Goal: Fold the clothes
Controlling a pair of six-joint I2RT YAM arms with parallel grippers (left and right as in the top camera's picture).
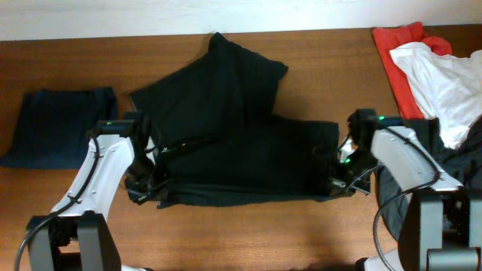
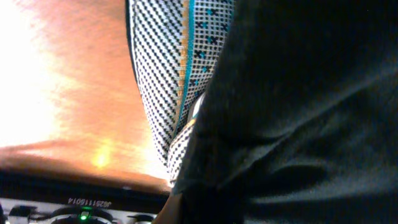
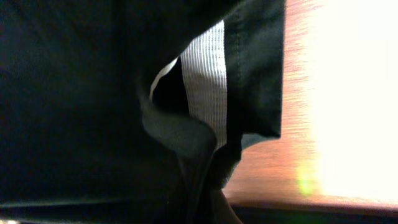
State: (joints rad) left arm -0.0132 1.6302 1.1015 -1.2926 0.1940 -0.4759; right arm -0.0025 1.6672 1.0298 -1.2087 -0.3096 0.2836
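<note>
Two corners matter: the black garment (image 1: pixel 226 143) lies mid-table, left gripper (image 1: pixel 145 187) at its 8 o'clock corner, right gripper (image 1: pixel 336 179) at 4 o'clock, cloth clamped in both. Soft and floppy, it seems best pinched at hem corners.

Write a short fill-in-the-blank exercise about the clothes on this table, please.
1. The middle garment, between the two arms, is ___.
2. The folded cloth at the left end of the table is dark ___.
3. The white garment lies on a ___ fabric.
Missing words: black; blue; red.
</note>
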